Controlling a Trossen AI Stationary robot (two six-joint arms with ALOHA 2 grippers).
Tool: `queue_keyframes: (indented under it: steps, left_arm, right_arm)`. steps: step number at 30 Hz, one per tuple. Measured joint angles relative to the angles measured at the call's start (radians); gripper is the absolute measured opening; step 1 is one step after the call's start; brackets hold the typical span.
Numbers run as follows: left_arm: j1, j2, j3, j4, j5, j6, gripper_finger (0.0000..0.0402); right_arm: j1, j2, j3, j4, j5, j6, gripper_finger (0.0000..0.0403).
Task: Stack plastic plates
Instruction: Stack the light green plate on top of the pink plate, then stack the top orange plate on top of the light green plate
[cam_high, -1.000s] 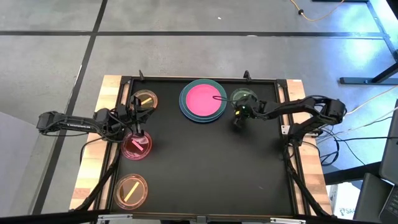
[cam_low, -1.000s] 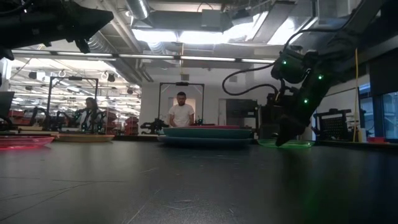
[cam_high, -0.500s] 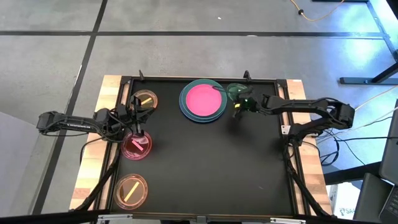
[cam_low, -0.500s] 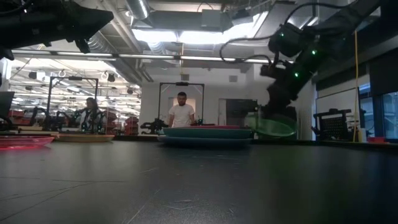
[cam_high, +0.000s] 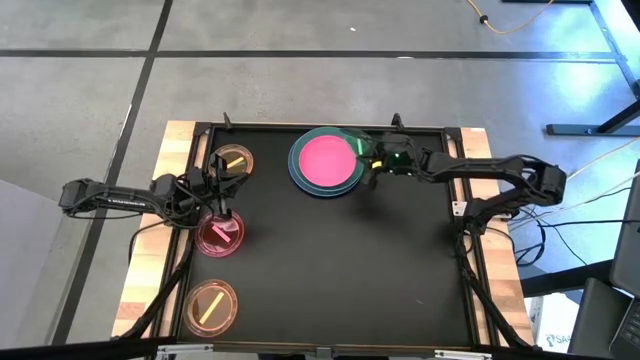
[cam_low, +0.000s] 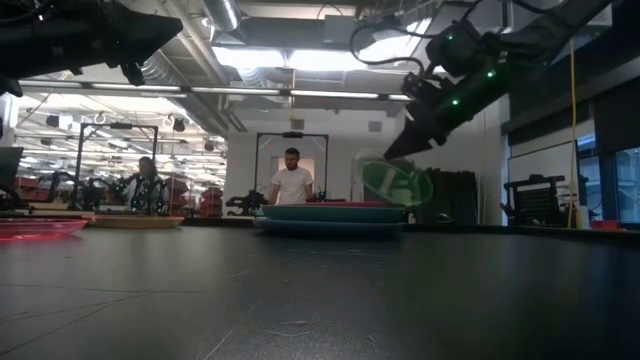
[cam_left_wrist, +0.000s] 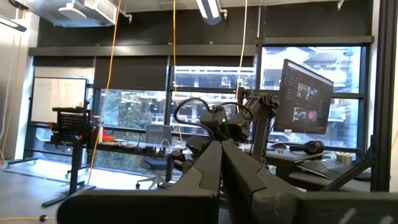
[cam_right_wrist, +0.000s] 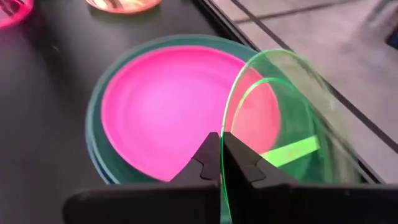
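From above, the right gripper (cam_high: 372, 160) reaches in from the right side to the far middle of the black table (cam_high: 330, 260), its fingers pinched on the rim of a translucent green plate (cam_high: 356, 143) that overlaps the right far edge of the plate stack (cam_high: 327, 162), pink on top with teal rims below. The left gripper (cam_high: 222, 213) hangs over a translucent red plate (cam_high: 219, 235) at the left; two orange plates (cam_high: 233, 159) (cam_high: 211, 306) lie far-left and near-left. In the low view the green plate (cam_low: 394, 183) is off the table and tilted, just above the stack's (cam_low: 330, 218) right end, below the gripper (cam_low: 405, 145). The left wrist view shows its fingers (cam_left_wrist: 214, 171) pressed together on nothing. In the right wrist view the closed fingers (cam_right_wrist: 221, 163) grip the green plate's (cam_right_wrist: 292, 137) thin rim; a bright green stick-like mark shows inside, the pink plate (cam_right_wrist: 180, 109) beyond it.
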Motion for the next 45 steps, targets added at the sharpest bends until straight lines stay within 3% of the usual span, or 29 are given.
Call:
queue_keyframes:
  steps: [9,16,31,45]
  left_arm:
    - [0.000,0.000,0.000,0.001,-0.002,0.001,0.0006]
    - [0.000,0.000,0.000,0.001,-0.003,0.001,0.0006]
    - [0.000,0.000,0.000,0.000,0.007,0.002,0.0006]
    - [0.000,0.000,0.000,-0.003,0.033,0.002,0.0006]
  right_arm:
    - [0.052,0.091,0.002,0.218,-0.069,-0.050,0.0000]
    - [0.126,0.162,0.077,0.217,-0.076,-0.125,0.0000]
    - [0.124,0.403,0.177,0.213,-0.018,-0.128,0.0002]
    - [0.125,0.385,0.180,0.199,-0.053,-0.110,0.0137]
